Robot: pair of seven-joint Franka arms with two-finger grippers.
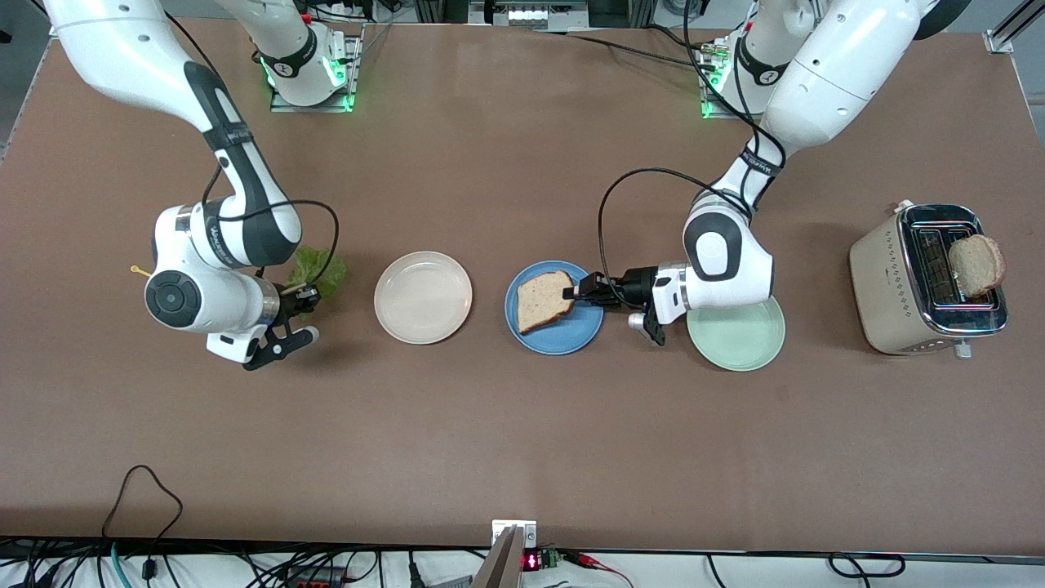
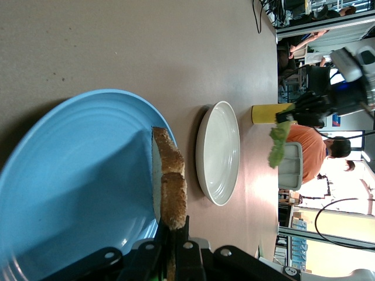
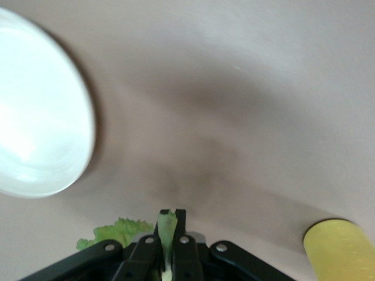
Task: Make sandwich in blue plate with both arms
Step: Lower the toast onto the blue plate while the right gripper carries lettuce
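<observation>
The blue plate (image 1: 563,335) served as the landmark on the surface (image 1: 522,457). The left hand (image 1: 581,291) was clamped shut on the crust edge of 1 bread slice (image 1: 544,300), holding it just over the plate, the slice standing on edge in the left wrist view. Bread like this looked light, soft and crumbly; a pinch at the firmer crust seemed the safest hold, since the pale middle would likely dent or tear.

The right hand (image 1: 298,296) was closed on the lettuce leaf (image 1: 320,269), well away from the blue plate, past the cream plate (image 1: 423,297) toward the right arm's end. The leaf seemed limp, thin and easy to rip, so a grip near its thicker rib was probably best.

A 2nd slice (image 1: 977,265) sat in the toaster (image 1: 886,286), past the green plate (image 1: 739,343) from the blue plate.
</observation>
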